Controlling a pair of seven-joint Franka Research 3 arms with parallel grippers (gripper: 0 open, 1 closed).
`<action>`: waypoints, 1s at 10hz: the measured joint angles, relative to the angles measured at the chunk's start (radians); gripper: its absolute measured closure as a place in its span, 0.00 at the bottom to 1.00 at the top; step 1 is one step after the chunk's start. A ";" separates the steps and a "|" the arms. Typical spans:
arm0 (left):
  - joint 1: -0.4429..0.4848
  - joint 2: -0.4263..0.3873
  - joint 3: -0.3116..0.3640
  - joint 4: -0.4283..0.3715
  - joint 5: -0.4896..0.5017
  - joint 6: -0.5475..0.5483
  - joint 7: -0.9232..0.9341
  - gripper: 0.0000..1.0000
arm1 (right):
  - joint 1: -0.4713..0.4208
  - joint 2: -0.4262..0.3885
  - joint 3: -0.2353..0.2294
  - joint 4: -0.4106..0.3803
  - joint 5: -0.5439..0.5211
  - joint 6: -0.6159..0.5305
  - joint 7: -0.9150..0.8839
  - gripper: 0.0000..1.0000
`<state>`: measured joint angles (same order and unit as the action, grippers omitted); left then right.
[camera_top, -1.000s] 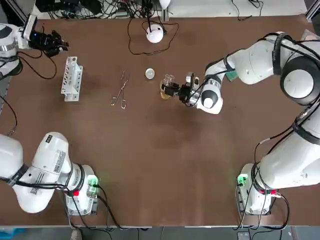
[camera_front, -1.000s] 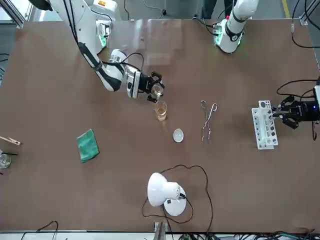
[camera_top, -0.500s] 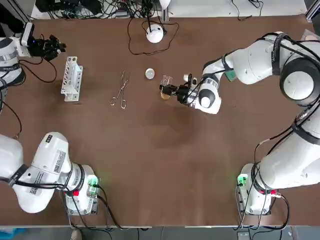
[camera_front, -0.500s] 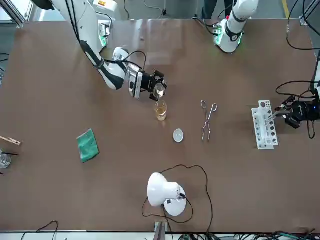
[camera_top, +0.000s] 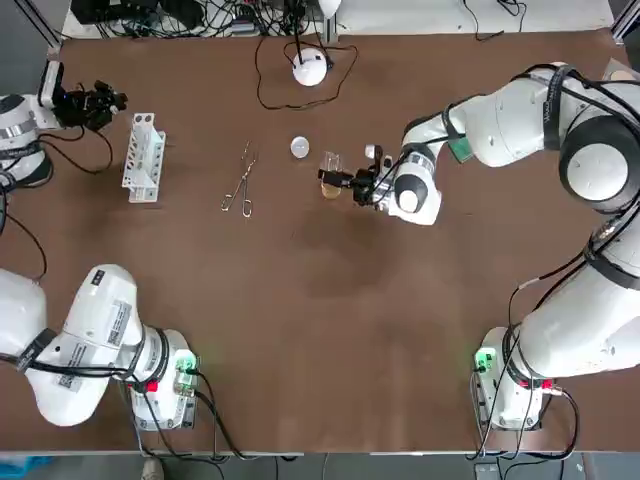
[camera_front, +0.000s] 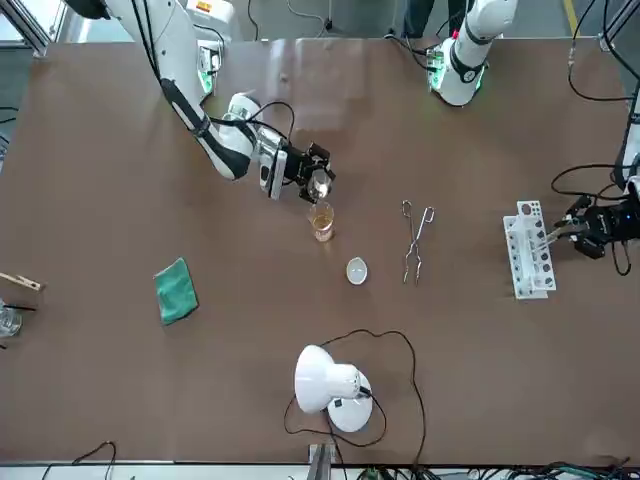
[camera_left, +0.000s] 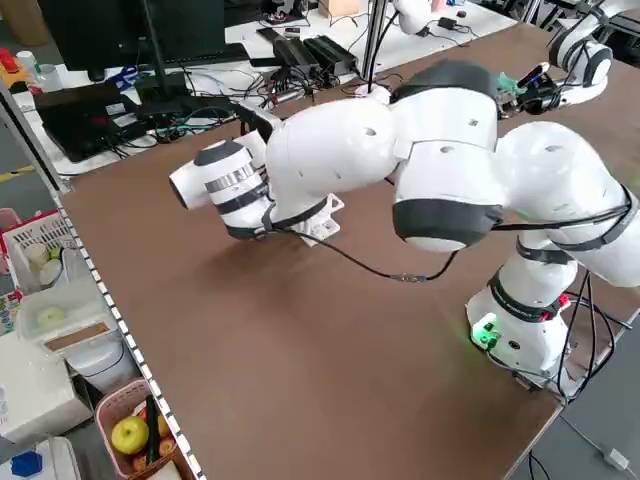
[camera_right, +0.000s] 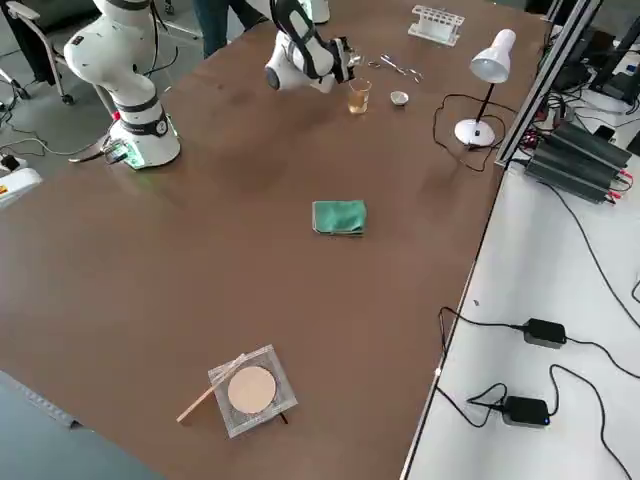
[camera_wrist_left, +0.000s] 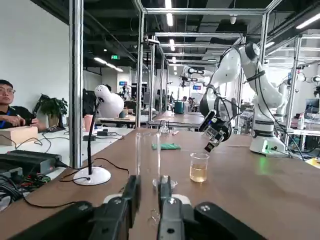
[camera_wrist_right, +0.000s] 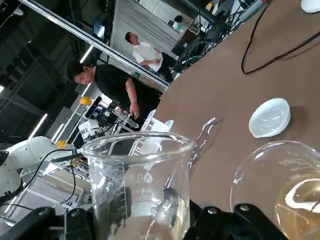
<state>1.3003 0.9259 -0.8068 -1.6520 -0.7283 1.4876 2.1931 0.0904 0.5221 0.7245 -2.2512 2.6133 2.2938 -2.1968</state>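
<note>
My right gripper (camera_top: 343, 181) is shut on a small clear beaker (camera_wrist_right: 137, 185), held tilted just beside and above a standing beaker of amber liquid (camera_front: 321, 221) mid-table. The amber beaker (camera_wrist_right: 285, 190) shows close to the held one in the right wrist view. At the far left edge my left gripper (camera_top: 103, 99) is shut on a glass test tube (camera_wrist_left: 148, 160), a short way off the white test-tube rack (camera_top: 143, 157).
Metal tongs (camera_top: 240, 181) and a small white dish (camera_top: 300, 147) lie between rack and beakers. A white desk lamp (camera_top: 310, 68) with a looping cord stands at the far edge. A green cloth (camera_front: 176, 290) lies on the right arm's side. People sit beyond the table.
The right gripper has shifted slightly left, bringing the held beaker closer over the amber beaker. The left gripper has drawn a little away from the rack.
</note>
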 joint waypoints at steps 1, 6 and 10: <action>0.000 0.004 0.003 0.000 0.002 0.000 0.015 0.79 | 0.000 0.000 0.007 0.008 0.001 0.013 0.028 0.61; -0.001 0.024 0.006 -0.018 0.010 -0.001 0.066 0.79 | 0.000 0.000 0.028 0.034 0.002 0.066 0.128 0.61; 0.000 0.041 0.022 -0.021 0.056 -0.007 0.081 0.79 | 0.000 0.000 0.030 0.042 0.002 0.088 0.186 0.61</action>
<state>1.3005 0.9666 -0.7845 -1.6727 -0.6724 1.4807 2.2744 0.0899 0.5220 0.7547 -2.2097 2.6157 2.3818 -2.0106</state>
